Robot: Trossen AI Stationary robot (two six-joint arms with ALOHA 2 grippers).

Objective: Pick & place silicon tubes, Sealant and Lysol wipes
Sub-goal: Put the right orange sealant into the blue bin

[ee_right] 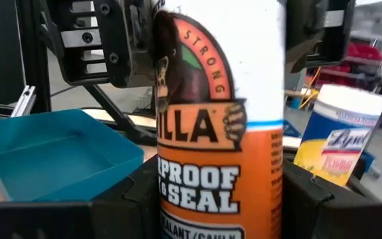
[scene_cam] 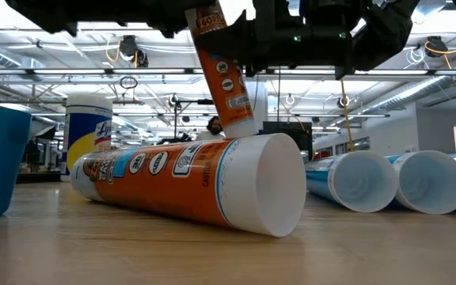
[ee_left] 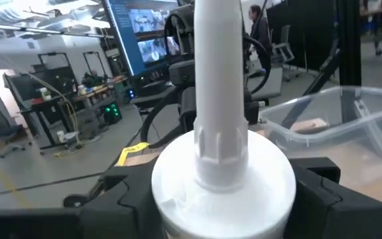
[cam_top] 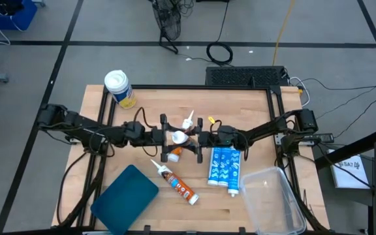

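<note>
Two dark arms meet at the middle of the wooden table [cam_top: 253,104] in the high view, the left gripper [cam_top: 170,138] and the right gripper [cam_top: 198,139] closing from opposite sides on one orange-and-white sealant tube [cam_top: 180,138] held off the surface. A second sealant tube [cam_top: 176,183] lies flat just in front of the held one. Three blue silicone tubes [cam_top: 224,168] lie side by side beside it, toward the right arm. A blue tray [cam_top: 126,200] sits on the left-arm side of the lying tube and a clear plastic bin [cam_top: 273,199] beyond the blue tubes. The Lysol wipes [cam_top: 119,88], upright with a white lid, stand well apart near the far left corner.

Low view: the held sealant tube [scene_cam: 222,71] hangs tilted from the grippers above, its lower end close over the lying tube [scene_cam: 188,182]; contact cannot be told. The wipes canister [scene_cam: 88,131] stands behind, the blue tubes [scene_cam: 386,180] to the side.

Left wrist view: the left fingers [ee_left: 131,186] sit against both sides of the tube's white nozzle end [ee_left: 221,166], holding it.

Right wrist view: the right fingers [ee_right: 307,192] flank the tube's orange body [ee_right: 217,166], gripping it, with the tray [ee_right: 58,156] and wipes [ee_right: 340,133] beyond.
</note>
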